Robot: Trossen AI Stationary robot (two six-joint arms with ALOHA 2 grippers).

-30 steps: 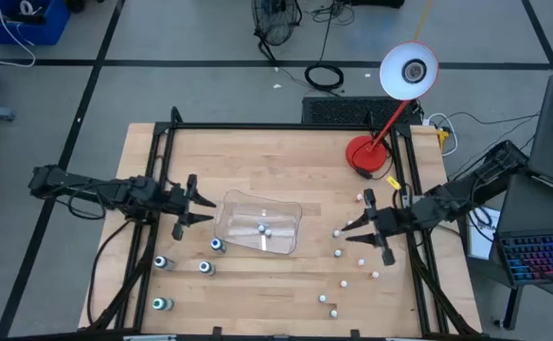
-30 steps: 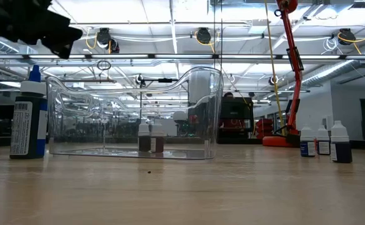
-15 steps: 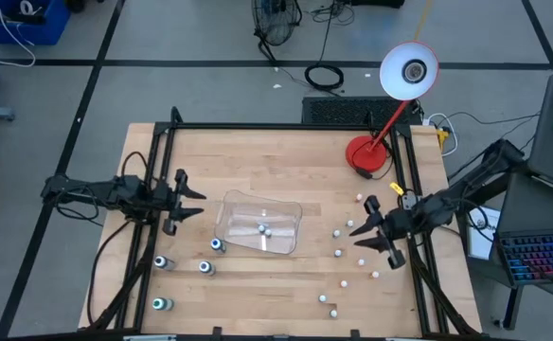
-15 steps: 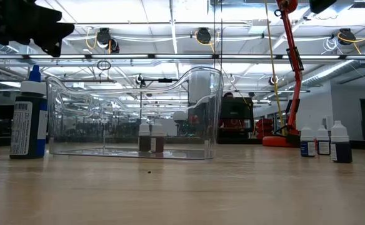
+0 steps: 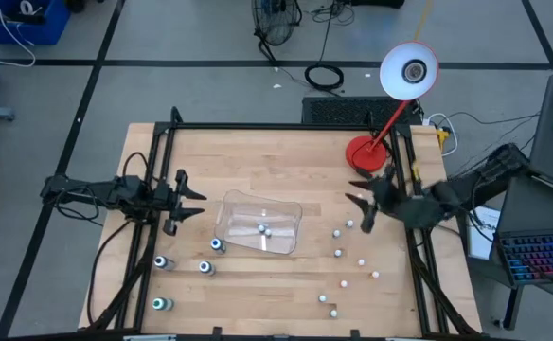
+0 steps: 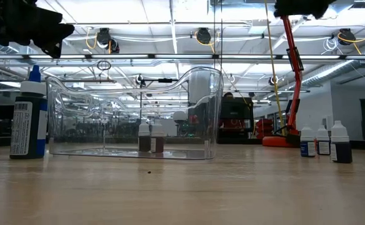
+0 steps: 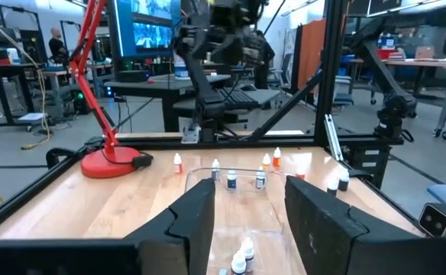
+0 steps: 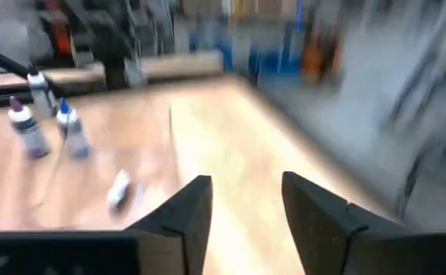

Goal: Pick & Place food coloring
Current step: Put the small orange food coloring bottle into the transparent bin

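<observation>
- From above you see the whole desk (image 5: 286,152): the clear tray (image 5: 258,227) lies mid-desk with two food coloring bottles (image 5: 264,229) inside, more bottles stand loose on the right half (image 5: 338,252), and four larger ones stand near the front left (image 5: 204,267).
- Your low and left wrist views show the tray's two bottles (image 6: 150,137) standing upright.
- Your left gripper (image 5: 189,203) hangs just left of the tray, jaws apart and empty; its wrist view looks across the tray (image 7: 234,200).
- Your right gripper (image 5: 360,204) is beside the red lamp base (image 5: 366,153), jaws apart, holding nothing.
- Bare wood lies open between tray and right bottles.
- The right wrist view is blurred; only a few bottles (image 8: 30,131) show.
</observation>
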